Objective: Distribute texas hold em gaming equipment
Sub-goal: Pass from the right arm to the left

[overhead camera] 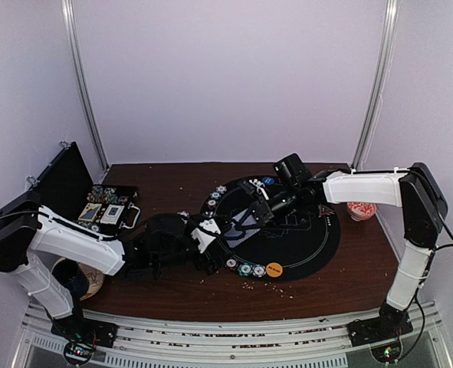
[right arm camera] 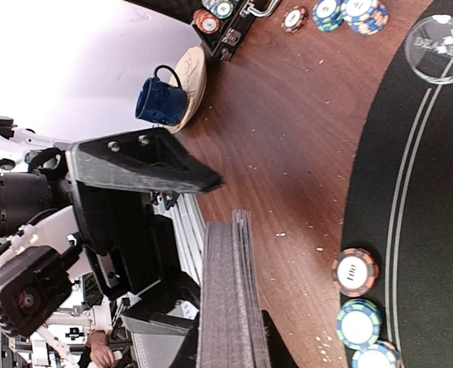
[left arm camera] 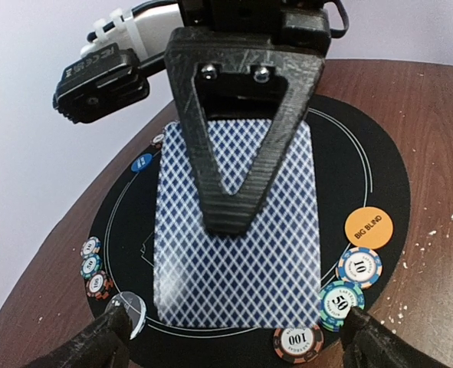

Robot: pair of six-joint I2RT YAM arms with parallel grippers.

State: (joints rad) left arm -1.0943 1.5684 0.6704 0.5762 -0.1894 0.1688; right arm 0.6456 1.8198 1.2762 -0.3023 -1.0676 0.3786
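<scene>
A thick deck of blue-diamond-backed playing cards (left arm camera: 234, 264) stands upright over the black mat (left arm camera: 364, 153). My right gripper (right arm camera: 230, 341) is shut on it, and one of its fingers (left arm camera: 237, 184) crosses the card back. The deck shows edge-on (right arm camera: 230, 284) in the right wrist view. My left gripper (left arm camera: 241, 341) is wide open, its tips flanking the deck's lower edge without touching it. Striped chips (left arm camera: 339, 303) and an orange Big Blind disc (left arm camera: 368, 228) lie at the mat's rim, a blue disc (left arm camera: 142, 162) farther off. From above, both grippers (overhead camera: 209, 239) (overhead camera: 251, 217) meet at the mat's left side.
An open black case (overhead camera: 107, 207) with chips stands at the left. A blue mug (overhead camera: 77, 280) on a saucer sits by the left arm. A red-and-white bowl (overhead camera: 361, 209) is right of the mat. A clear dealer button (left arm camera: 130, 310) lies on the mat's line.
</scene>
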